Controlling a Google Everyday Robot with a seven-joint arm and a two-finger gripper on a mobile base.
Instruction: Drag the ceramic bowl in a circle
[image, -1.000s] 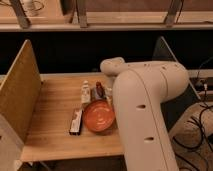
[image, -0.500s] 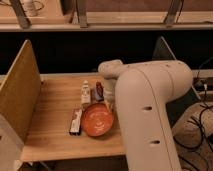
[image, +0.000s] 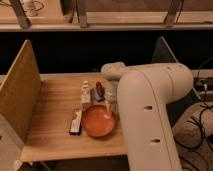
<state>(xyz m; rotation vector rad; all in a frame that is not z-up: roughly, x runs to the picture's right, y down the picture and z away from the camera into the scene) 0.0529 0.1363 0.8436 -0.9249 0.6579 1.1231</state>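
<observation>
Bowl (image: 98, 121) sits near the table's (image: 50, 127) front edge, flat packet (image: 76, 121) touching its left. Gripper (image: 107, 106) at the bowl's far rim; whether it is spread or pinching, cannot tell. Your circle may shove the packet or bottles (image: 86, 93), or tip the bowl off the front.

On the table (image: 50, 125): 1 ceramic bowl (image: 98, 121), 1 flat dark packet (image: 76, 121), 1 pale upright bottle (image: 85, 93), 1 small dark bottle (image: 99, 90). 1 gripper (image: 108, 102), at the bowl's far rim.
</observation>
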